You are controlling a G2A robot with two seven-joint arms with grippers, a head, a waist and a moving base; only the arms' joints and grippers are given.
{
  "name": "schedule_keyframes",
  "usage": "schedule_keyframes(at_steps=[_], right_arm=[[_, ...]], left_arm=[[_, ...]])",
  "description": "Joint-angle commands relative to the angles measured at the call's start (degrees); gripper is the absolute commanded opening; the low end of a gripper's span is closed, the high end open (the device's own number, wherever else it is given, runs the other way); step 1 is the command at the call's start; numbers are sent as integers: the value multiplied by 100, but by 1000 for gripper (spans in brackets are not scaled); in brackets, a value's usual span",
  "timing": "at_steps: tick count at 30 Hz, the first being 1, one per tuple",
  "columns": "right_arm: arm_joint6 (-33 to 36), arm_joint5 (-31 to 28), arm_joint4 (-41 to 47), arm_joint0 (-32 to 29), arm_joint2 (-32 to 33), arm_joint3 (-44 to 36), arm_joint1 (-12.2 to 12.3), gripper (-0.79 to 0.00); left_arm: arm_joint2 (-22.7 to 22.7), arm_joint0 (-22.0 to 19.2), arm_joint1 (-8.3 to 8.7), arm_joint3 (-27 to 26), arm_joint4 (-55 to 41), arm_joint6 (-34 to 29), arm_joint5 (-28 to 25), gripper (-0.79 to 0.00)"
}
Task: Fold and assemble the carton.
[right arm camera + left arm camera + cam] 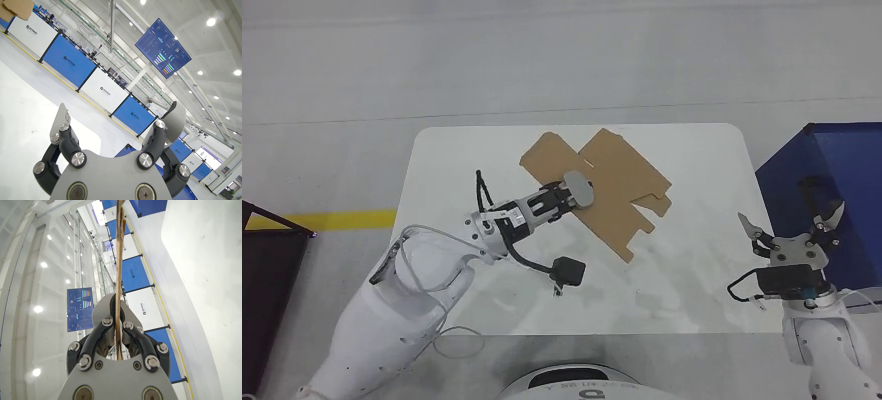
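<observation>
A flat brown carton (612, 185) with its flaps spread is over the far middle of the white table (682, 290). My left gripper (579, 190) is shut on the carton's near-left edge. In the left wrist view the cardboard (119, 262) runs edge-on between the two closed fingers (103, 309) and away from the camera. My right gripper (792, 222) stands open past the table's right edge, with nothing between its fingers (61, 117). A corner of the carton (16, 8) shows far off in the right wrist view.
A blue bin (827, 190) stands right of the table, just behind my right gripper. A dark frame (267, 270) sits on the floor at the left, beside a yellow floor line (337, 218). The table's near half and right side are bare.
</observation>
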Motion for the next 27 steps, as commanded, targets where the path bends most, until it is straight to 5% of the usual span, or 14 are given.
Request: schedule_keyframes(at_steps=[1,6,9,13,21,27], right_arm=[[0,0,0,0,0,0,0,0],[0,0,0,0,0,0,0,0],[0,0,0,0,0,0,0,0],[0,0,0,0,0,0,0,0],[0,0,0,0,0,0,0,0],[0,0,0,0,0,0,0,0]], left_arm=[[0,0,-2,3,-13,-19,-7,-785],[0,0,-2,3,-13,-19,-7,-785],[414,-40,72,-144,1238,428,46,-785],[806,-1221,584,-299,1238,524,-10,-785],[2421,-3152,1689,-765,1238,-575,-207,-785],[2592,-3305,1761,-810,1238,-654,-223,-785]])
